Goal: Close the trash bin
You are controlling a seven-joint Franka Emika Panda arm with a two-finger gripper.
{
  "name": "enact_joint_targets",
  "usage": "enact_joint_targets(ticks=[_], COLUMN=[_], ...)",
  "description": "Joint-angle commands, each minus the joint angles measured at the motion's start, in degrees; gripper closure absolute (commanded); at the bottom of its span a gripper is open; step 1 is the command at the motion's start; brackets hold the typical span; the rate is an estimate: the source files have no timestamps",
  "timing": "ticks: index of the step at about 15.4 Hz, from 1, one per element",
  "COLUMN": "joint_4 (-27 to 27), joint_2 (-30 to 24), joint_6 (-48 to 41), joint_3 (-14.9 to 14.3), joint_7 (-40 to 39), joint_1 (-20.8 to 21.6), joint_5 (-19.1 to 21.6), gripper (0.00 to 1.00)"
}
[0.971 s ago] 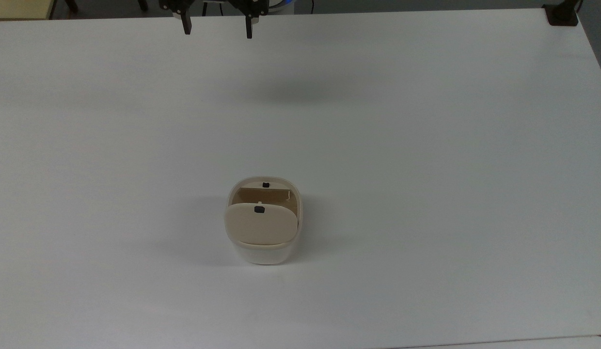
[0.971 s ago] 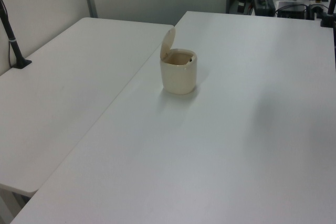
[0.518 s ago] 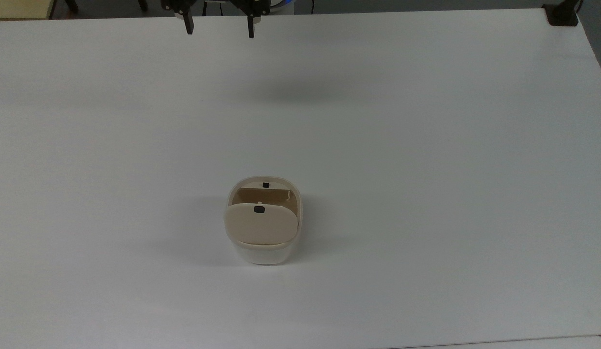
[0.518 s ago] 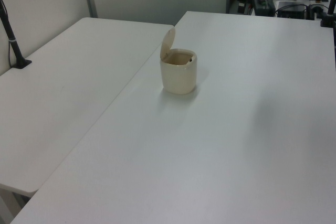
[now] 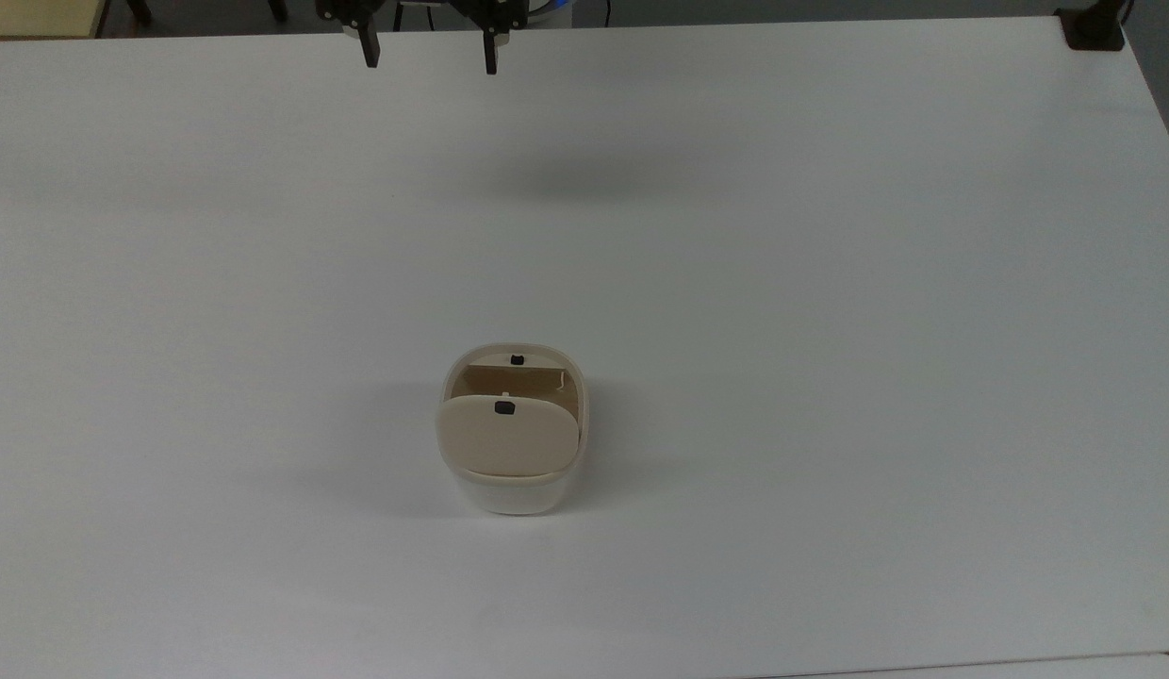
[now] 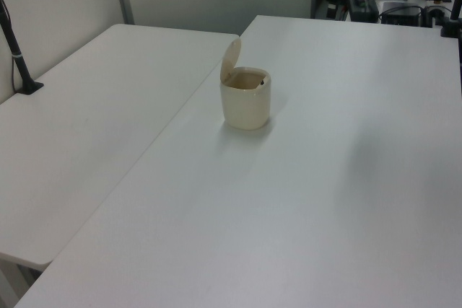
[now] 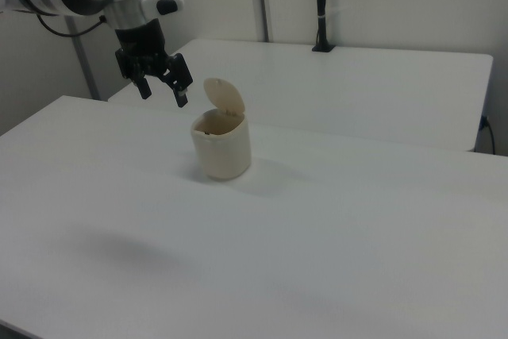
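While the trash bin [image 5: 514, 443] is sitting w/ lid [image 5: 507, 437] up, the gripper [image 5: 430, 55], jaws spread & empty, is hanging well apart, needing a top-down push on that lid.

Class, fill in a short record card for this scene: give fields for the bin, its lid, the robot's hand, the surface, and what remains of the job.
bin: small cream trash bin standing upright on the table
lid: beige lid hinged up, opening exposed; small black button on it
hand: hand open, holding nothing, up in the air at the far table edge in the top view, apart from the bin
surface: white table; a second white table adjoins it in the left view
remaining: lid not yet pushed down; bin not closed
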Motion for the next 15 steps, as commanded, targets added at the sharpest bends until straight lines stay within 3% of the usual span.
enact_joint_targets(ticks=[1, 6, 10, 15], joint_4=[1.2, 5.0, 10.6, 15.5], joint_2=[1.3, 8.2, 14.4, 20.5], joint_6=[0.6, 11.2, 17.3, 32.5], joint_3=[-0.2, 0.1, -0.2, -0.5], joint_7=[9.5, 30.7, 42.3, 58.2], joint_1=[0.6, 3.2, 4.0, 4.1], joint_5=[1.1, 0.0, -0.1, -0.2], gripper=[0.00, 0.00, 0.00, 0.03])
